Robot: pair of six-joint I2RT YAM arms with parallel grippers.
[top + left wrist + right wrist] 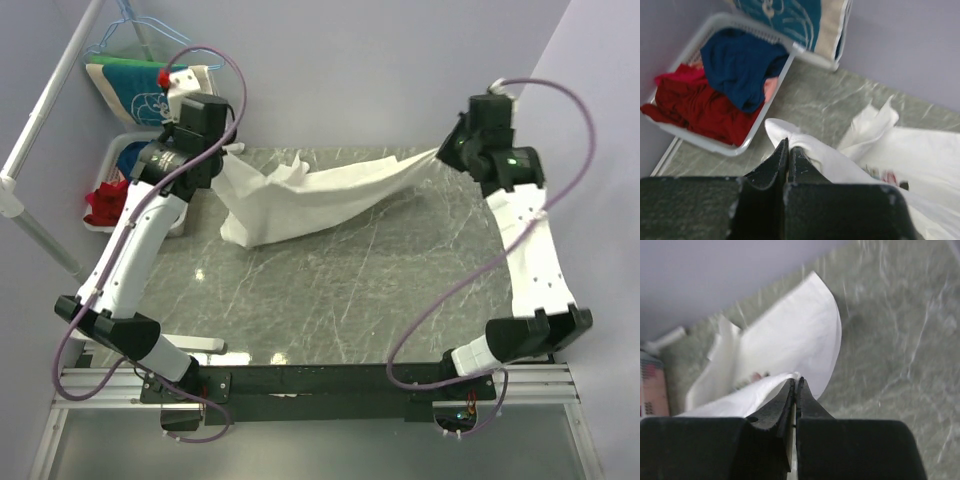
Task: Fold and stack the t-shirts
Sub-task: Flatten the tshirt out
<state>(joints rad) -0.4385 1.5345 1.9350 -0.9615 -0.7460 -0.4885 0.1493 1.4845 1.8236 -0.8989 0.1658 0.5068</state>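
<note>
A cream-white t-shirt [310, 200] hangs stretched across the back of the grey marble table between both arms. My left gripper [232, 150] is shut on its left edge [805, 145], near the basket. At the far right, my right gripper [445, 152] is shut on the opposite edge [785, 377], with cloth pinched between its fingers. The shirt's middle sags to the table, and a bit of coloured print [887, 176] shows in its folds. More t-shirts, red [695, 107] and dark blue [740, 67], lie heaped in a white basket [760, 125].
The white basket [120, 155] stands on the table's back left corner, beside a teal and cream bag [140, 85] on a hanger. A white pole [45, 110] slants at the far left. Bare marble [350, 290] lies in front of the shirt.
</note>
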